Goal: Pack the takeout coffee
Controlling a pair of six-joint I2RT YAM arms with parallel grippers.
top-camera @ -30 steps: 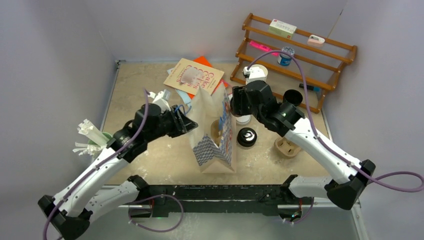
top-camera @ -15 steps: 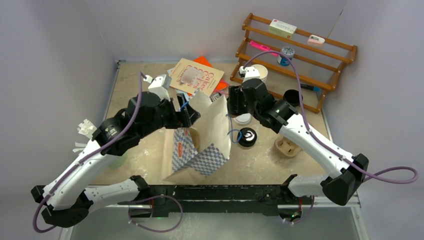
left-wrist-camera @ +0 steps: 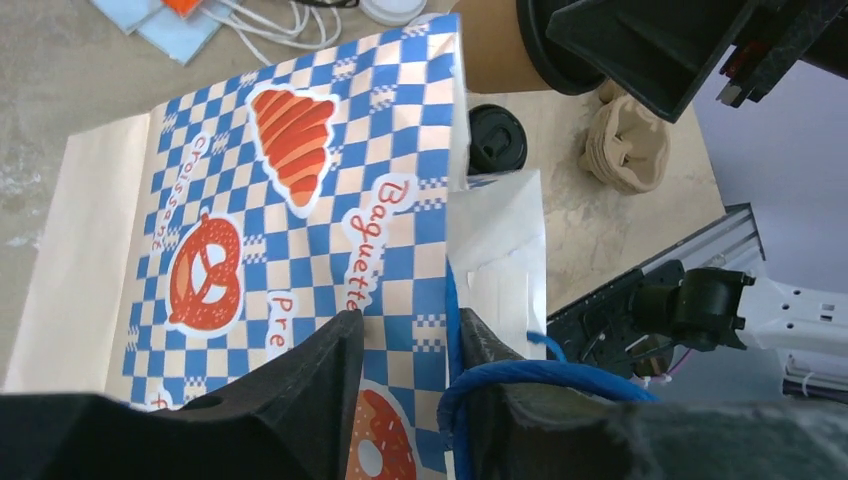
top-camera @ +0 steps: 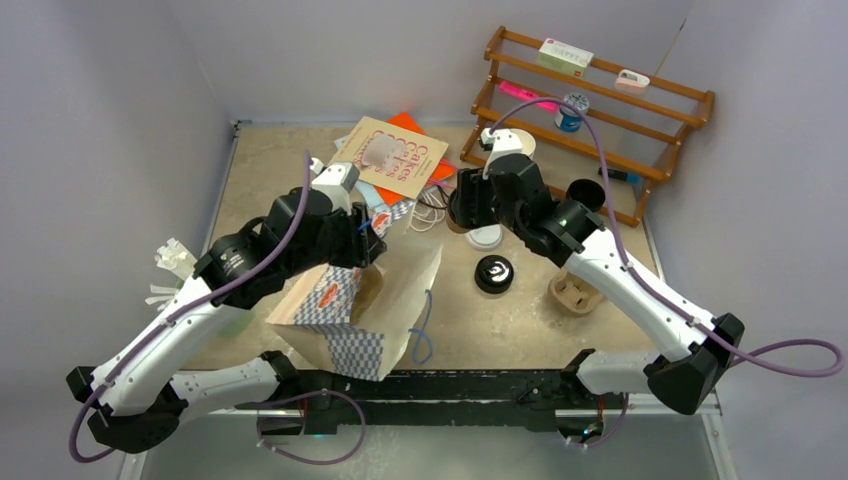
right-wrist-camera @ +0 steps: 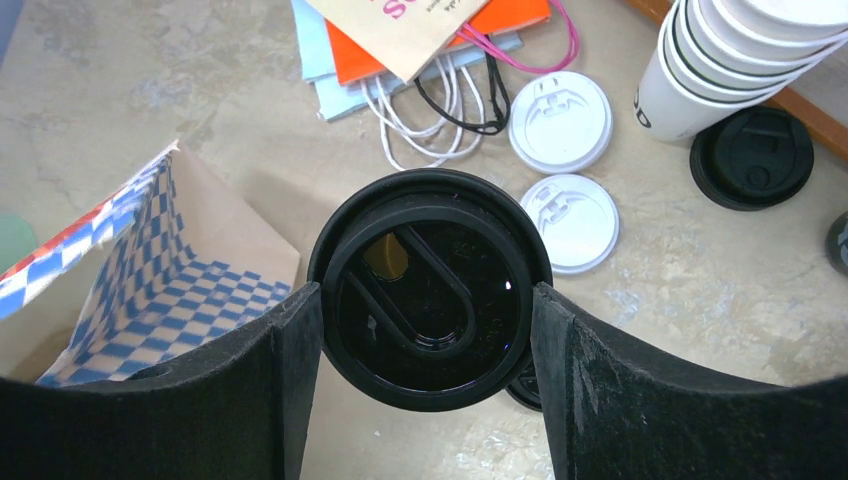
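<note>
My right gripper [top-camera: 462, 208] is shut on a brown paper cup with a black lid [right-wrist-camera: 430, 285], held above the table just beyond the bag's mouth. A black cup with a black lid [top-camera: 492, 272] stands on the table. Loose white lids lie just behind it, under my right arm. The checkered paper bag [top-camera: 345, 310] lies tipped on its side, mouth toward the right gripper. My left gripper [left-wrist-camera: 410, 325] is partly open at the bag's upper wall [left-wrist-camera: 300, 190]. The blue handle [left-wrist-camera: 520, 375] loops over one finger.
The brown cup carrier [top-camera: 575, 293] sits at the right. A stack of lidless white cups [right-wrist-camera: 720, 60], loose white lids [right-wrist-camera: 560, 122] and a black lid [right-wrist-camera: 752, 158] lie nearby. Booklets and cords [top-camera: 395, 155] are at the back. A wooden rack [top-camera: 590, 120] stands far right.
The bag went from upright to tipped over toward the near left, carried by my left gripper. My right gripper with the cup shifted slightly left.
</note>
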